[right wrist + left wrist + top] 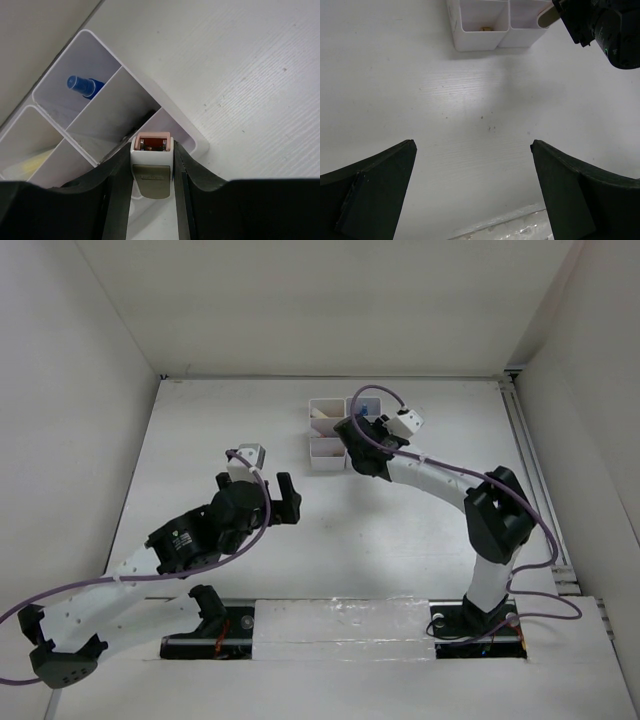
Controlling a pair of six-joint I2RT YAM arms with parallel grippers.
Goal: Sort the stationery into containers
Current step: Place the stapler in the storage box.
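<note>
White table [380, 540]; right hand [152, 167] grips white-pink item [152, 150] above containers [95, 107].

Seen from above, the left arm [120, 580] folds back from its base at 6 o'clock to an elbow at 8 o'clock, then reaches toward 1 o'clock. The left gripper [472, 192] sits near the centre with its jaws spread wide and nothing between them. The right arm [440, 480] rises at 5 o'clock, bends at 3 o'clock and stretches toward 11 o'clock. The right gripper [152, 155] points down, its fingers clamped on a small white-and-pink item [151, 160].
</note>
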